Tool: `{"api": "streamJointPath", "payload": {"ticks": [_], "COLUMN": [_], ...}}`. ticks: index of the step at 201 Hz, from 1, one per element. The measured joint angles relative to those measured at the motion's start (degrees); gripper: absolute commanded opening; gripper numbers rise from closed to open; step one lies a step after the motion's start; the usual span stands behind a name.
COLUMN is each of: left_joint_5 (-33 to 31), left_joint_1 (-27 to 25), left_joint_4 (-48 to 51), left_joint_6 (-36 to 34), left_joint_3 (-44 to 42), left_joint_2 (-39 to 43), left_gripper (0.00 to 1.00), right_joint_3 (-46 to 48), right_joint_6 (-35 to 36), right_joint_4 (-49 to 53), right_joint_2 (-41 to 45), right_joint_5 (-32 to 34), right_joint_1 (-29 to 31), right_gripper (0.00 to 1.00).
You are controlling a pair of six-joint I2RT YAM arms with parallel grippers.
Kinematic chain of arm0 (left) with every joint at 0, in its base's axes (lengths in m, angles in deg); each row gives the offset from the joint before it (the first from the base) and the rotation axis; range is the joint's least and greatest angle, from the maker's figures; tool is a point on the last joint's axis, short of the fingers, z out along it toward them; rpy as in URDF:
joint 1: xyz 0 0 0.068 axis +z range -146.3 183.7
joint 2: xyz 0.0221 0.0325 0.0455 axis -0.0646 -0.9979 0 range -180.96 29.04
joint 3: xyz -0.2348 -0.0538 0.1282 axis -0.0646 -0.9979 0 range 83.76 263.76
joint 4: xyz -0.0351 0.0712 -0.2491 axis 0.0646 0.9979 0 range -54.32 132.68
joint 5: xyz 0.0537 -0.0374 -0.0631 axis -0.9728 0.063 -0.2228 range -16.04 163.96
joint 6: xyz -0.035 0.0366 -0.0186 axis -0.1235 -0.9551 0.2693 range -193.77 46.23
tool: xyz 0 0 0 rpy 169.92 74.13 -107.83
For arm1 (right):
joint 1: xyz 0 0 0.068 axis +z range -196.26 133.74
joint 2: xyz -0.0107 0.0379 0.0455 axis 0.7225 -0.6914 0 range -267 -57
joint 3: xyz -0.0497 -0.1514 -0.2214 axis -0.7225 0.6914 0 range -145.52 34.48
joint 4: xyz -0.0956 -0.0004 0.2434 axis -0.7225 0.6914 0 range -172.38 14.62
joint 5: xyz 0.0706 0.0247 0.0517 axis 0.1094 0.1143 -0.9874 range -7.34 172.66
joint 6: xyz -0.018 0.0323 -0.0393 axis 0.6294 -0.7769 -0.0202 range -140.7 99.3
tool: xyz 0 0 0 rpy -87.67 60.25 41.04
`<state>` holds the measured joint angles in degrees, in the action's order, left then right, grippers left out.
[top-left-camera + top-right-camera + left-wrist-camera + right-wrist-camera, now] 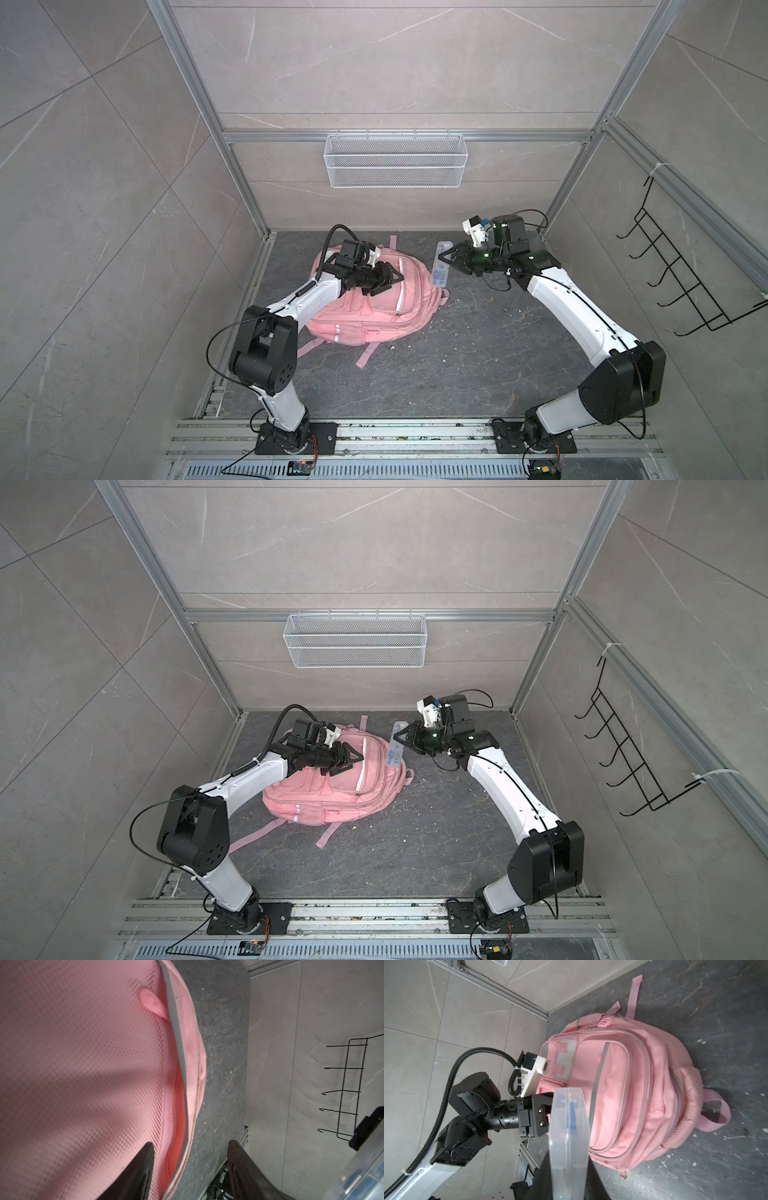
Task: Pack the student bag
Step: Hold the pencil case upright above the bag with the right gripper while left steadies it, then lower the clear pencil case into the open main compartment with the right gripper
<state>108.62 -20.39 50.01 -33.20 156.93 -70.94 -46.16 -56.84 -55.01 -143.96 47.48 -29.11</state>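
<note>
Left to right: the left gripper (388,284) hangs released, fingers spread and holding nothing, just above the upper front of the student bag (374,320). The bag lies front-up on the dark stone-patterned floor (478,357), left of centre, with its straps trailing toward the arm bases. At the bag's right edge, a clear plastic case (439,270) with blue contents is clenched edge-on in the right gripper (448,254), apparently held clear of the floor. The pink backpack is soft fabric and looks light and slumped, so it will likely crumple and slide under a push rather than hold its shape. Its broad padded panels offer the fingers little to grip. The likeliest holds are the pink pull tab (149,1001) or the fabric lip along the grey strip (176,1043), where the left wrist view shows a narrow gap in a pocket. The case, by contrast, seems stiff, smooth and light, and could twist or slip in a narrow pinch as it is fed in
</note>
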Motion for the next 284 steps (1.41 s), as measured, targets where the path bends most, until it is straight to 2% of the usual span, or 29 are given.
{"api": "streamJointPath", "payload": {"ticks": [32,77,103,120,165,204,239,284], "left_joint_5": [0.07,0.11,-0.07,-0.11,-0.17,0.31,4.44,8.41], "left_joint_1": [-1.36,-3.78,-4.22,-4.20,-3.98,-2.25,1.05,2.80], "left_joint_4": [-0.94,-2.67,-3.02,-2.84,-2.84,-4.76,-5.75,-5.22], "left_joint_6": [-0.50,-0.28,0.09,0.48,0.39,1.05,2.73,2.97], "left_joint_3": [2.01,3.21,3.85,3.85,3.50,-1.81,-6.14,-7.30], "left_joint_2": [-3.50,-6.97,-7.93,-7.96,-6.62,2.91,11.04,15.78], "left_gripper": [0.35,0.26,0.13,0.00,0.00,0.00,0.00,0.00], "right_joint_3": [1.70,3.96,4.48,4.48,5.16,7.48,8.92,5.77], "right_joint_6": [0.55,1.14,1.27,1.27,1.27,1.01,-1.60,-5.51], "right_joint_4": [1.92,2.64,2.86,2.84,2.62,1.36,-3.67,-11.17], "right_joint_2": [0.00,0.00,0.02,0.02,0.09,0.09,-0.20,-6.03], "right_joint_5": [1.03,1.49,1.60,1.60,1.57,1.36,-0.74,-3.78], "right_joint_1": [-0.37,-0.48,-0.57,-0.63,-0.68,-0.68,-0.37,4.52], "right_gripper": [0.05,0.05,0.05,0.05,0.05,0.05,0.06,0.06]}}
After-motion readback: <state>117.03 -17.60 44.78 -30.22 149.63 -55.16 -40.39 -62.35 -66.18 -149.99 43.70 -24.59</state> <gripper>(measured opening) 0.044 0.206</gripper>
